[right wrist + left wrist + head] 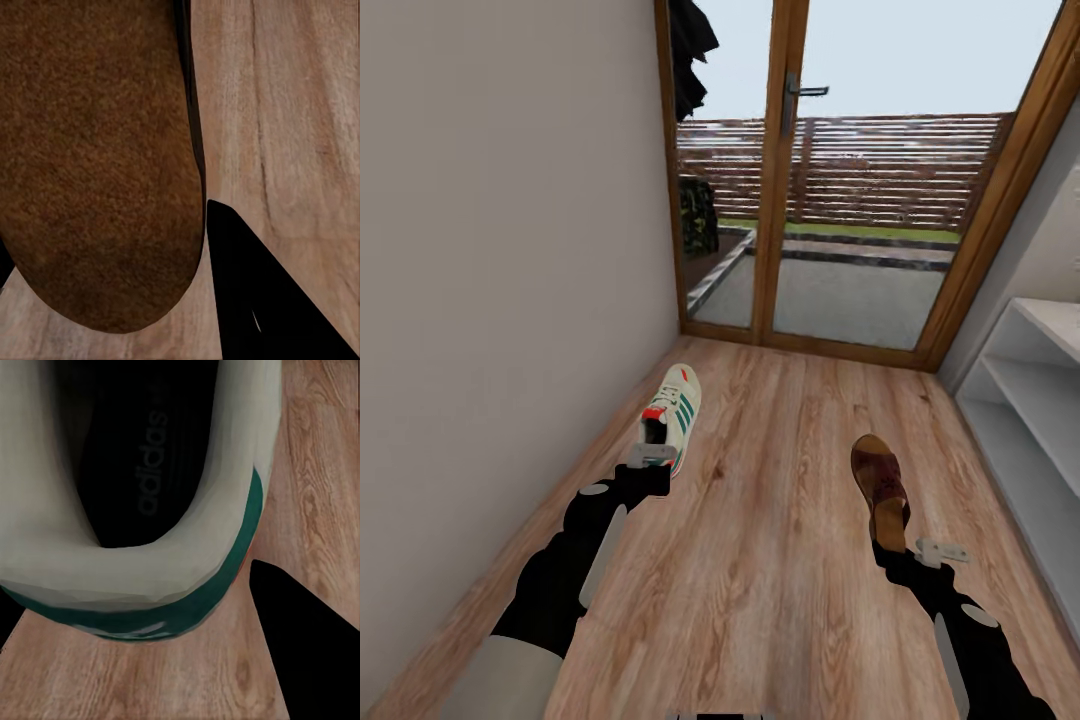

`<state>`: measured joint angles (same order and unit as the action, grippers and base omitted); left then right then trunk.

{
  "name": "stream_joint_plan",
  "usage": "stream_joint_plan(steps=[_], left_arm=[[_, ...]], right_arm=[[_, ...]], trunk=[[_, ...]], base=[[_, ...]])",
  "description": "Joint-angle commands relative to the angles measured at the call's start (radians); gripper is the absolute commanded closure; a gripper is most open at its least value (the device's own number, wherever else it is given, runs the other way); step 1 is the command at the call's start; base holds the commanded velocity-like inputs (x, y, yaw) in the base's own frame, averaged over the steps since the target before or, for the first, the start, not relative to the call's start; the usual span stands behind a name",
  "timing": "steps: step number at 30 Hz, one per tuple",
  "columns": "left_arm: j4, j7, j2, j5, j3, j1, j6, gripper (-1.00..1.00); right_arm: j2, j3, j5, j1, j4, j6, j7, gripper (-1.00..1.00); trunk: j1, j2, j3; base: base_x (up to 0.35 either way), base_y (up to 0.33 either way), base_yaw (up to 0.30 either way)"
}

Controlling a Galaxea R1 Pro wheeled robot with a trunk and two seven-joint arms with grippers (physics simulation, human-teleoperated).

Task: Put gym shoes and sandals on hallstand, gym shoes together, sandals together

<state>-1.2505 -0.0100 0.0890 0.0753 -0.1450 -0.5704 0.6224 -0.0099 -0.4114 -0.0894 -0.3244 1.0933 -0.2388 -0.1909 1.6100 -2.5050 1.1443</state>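
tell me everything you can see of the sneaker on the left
The sneaker is cream-white with green side stripes, a red tongue tab and a reddish sole edge. It is upright over the wood floor near the left wall, toe toward the glass door. The left wrist view looks into its dark opening, with printed lettering on the insole and a green heel band. The left gripper is at its heel; whether the jaws grip it is unclear.

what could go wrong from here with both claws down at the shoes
1. The left claw sits at the heel of the gym shoe, with only the heel rim between its fingers in the left wrist view; a shallow pinch could let the shoe tip or slip on lifting.
2. The right claw meets the brown sandal at its flat heel edge; the low sole may slide along the wood floor instead of being gripped.
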Motion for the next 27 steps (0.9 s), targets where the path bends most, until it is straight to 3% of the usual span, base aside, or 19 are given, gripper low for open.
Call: stream_joint_plan(steps=[1, 20, 27], left_arm=[[-0.001, 0.001, 0.000, 0.008, 0.001, 0.000, 0.005, 1.00], [-0.001, 0.001, 0.000, 0.008, 0.000, 0.000, 0.005, 1.00], [-0.001, 0.001, 0.000, 0.008, 0.000, 0.000, 0.005, 1.00]], right_arm=[[0.001, -0.003, -0.005, -0.001, 0.002, -0.007, -0.007, 1.00], [0.001, -0.003, -0.005, -0.001, 0.000, -0.007, -0.007, 1.00], [0.001, -0.003, -0.005, -0.001, 0.000, -0.007, -0.007, 1.00]], trunk=[[0.000, 0.000, 0.000], [0.000, 0.000, -0.011], [0.000, 0.000, -0.016]], base=[[0.294, 0.171, -0.251], [0.288, 0.129, -0.280], [0.067, 0.021, -0.283]])
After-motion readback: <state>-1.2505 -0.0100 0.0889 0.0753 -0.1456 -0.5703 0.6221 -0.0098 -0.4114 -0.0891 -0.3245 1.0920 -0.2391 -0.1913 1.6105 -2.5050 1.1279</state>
